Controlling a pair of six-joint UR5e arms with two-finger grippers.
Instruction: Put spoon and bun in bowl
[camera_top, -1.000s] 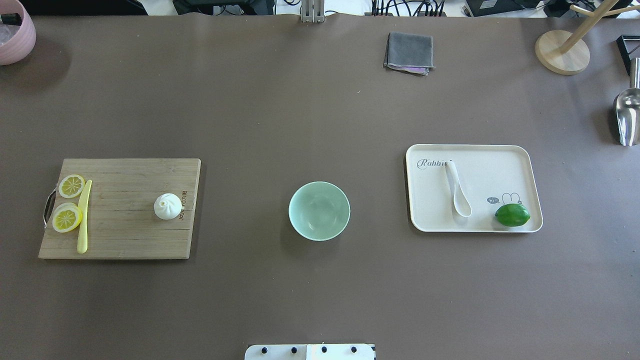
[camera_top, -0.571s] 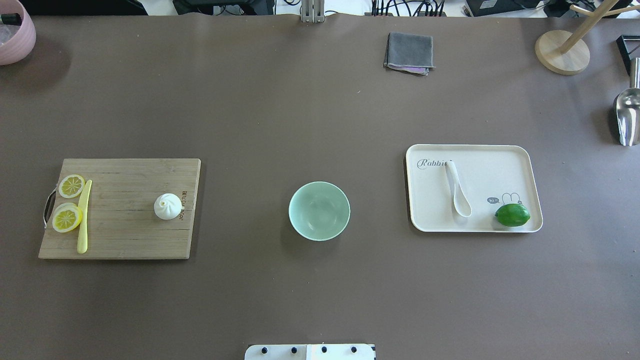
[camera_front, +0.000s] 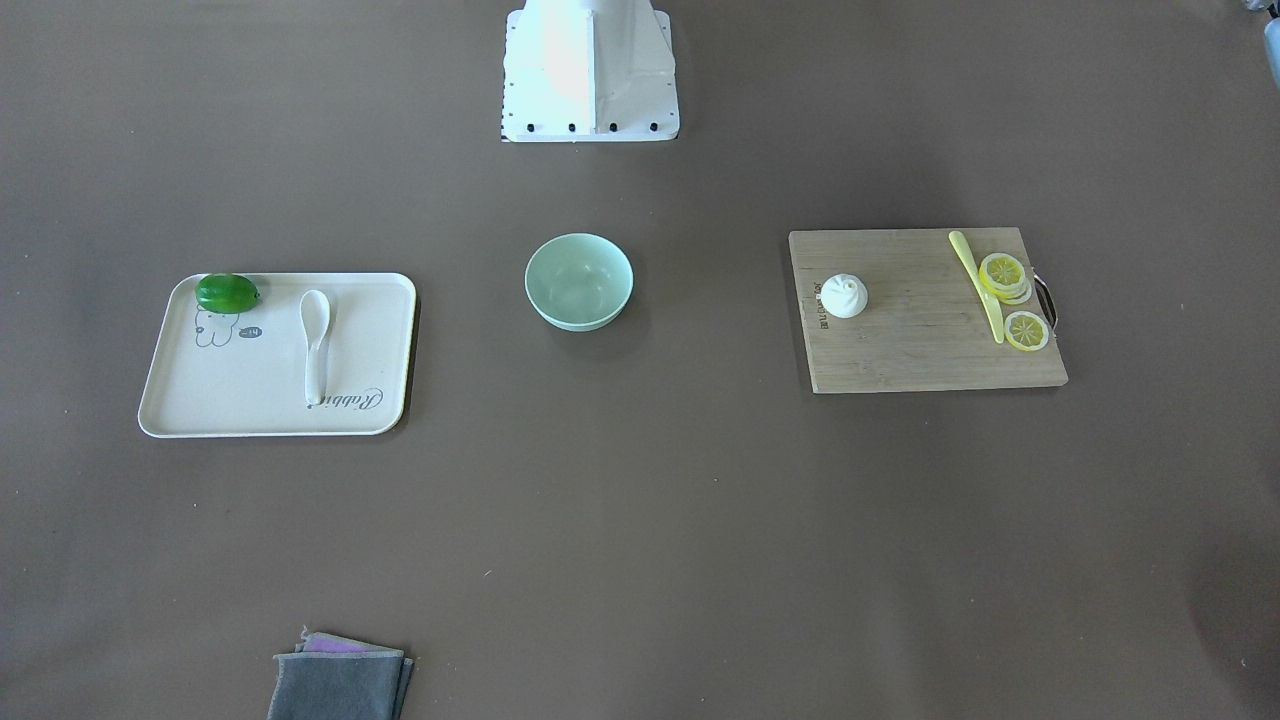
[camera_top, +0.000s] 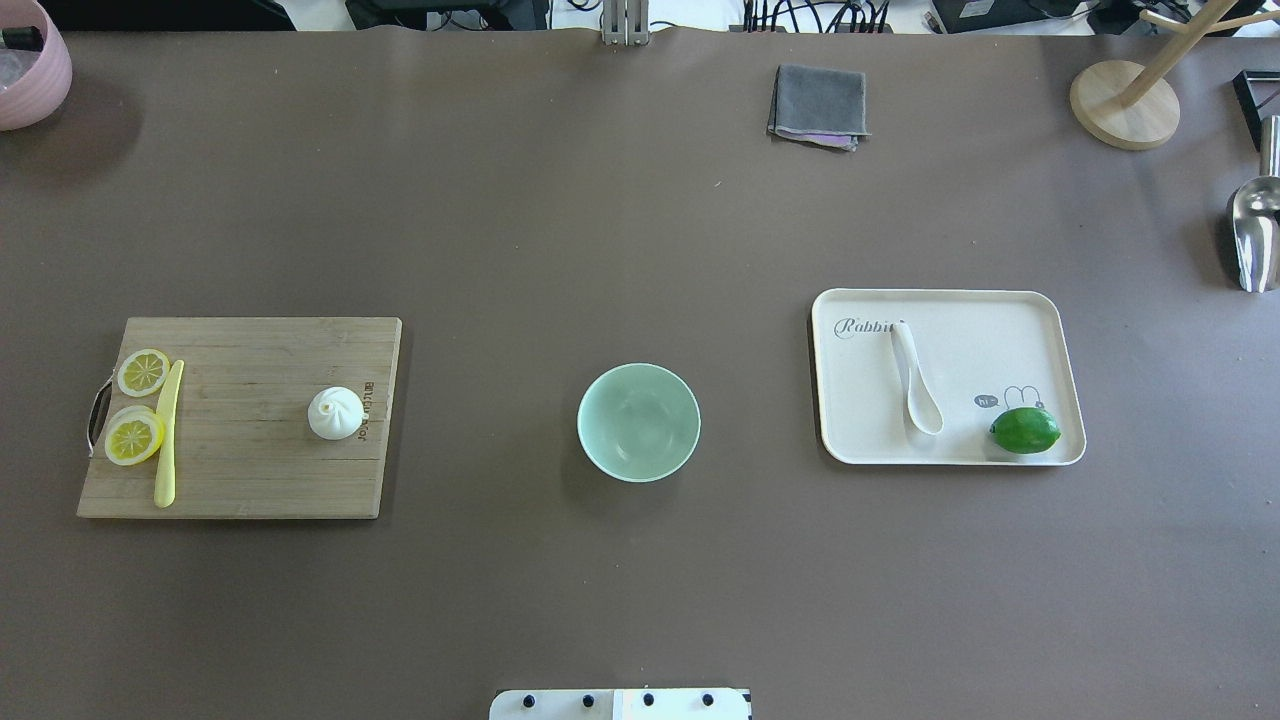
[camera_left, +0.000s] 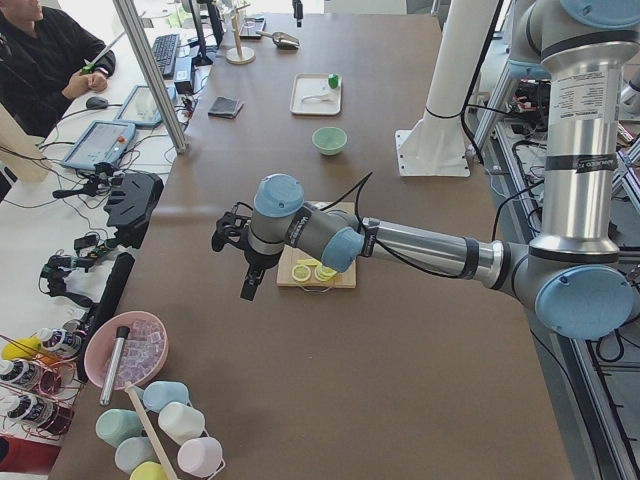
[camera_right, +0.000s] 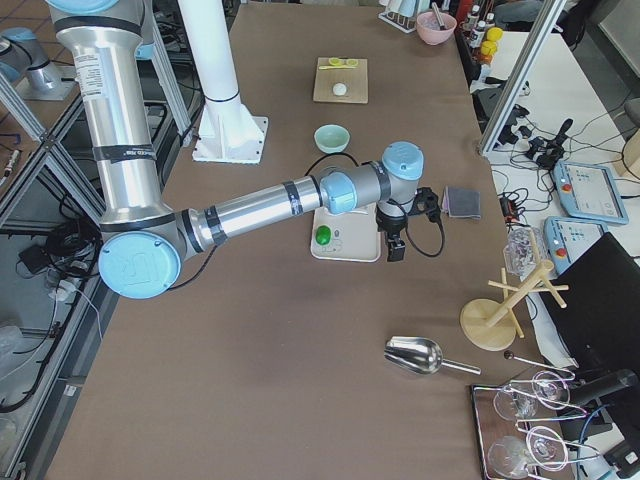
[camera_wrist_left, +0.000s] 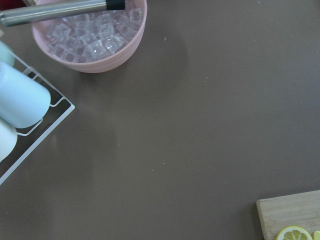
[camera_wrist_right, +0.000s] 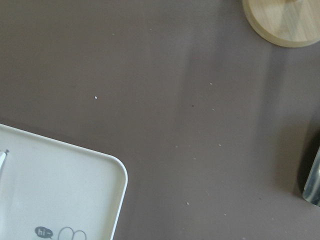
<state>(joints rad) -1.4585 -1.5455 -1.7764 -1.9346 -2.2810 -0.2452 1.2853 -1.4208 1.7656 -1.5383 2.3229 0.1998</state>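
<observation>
1. Round pale mint-green bowl (camera_top: 638, 421): you will find it upright near the middle of the brown tabletop (camera_top: 640, 250).
2. White ceramic soup spoon (camera_top: 915, 380): it lies on the cream rectangular tray (camera_top: 1000, 320) to the bowl's right, scoop toward the robot.
3. Small white pleated steamed bun (camera_top: 336, 413): it sits on the wooden cutting board (camera_top: 250, 460) to the bowl's left.
4. Left gripper (camera_left: 225, 235): it is raised above the tabletop near the board. You cannot tell whether it is apart or together.
5. Right gripper (camera_right: 425, 205): it is raised near the tray. Again, you cannot tell.

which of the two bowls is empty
The mint-green bowl at the table's middle, between cutting board and tray; the pink bowl at the corner is full of ice cubes.
</observation>
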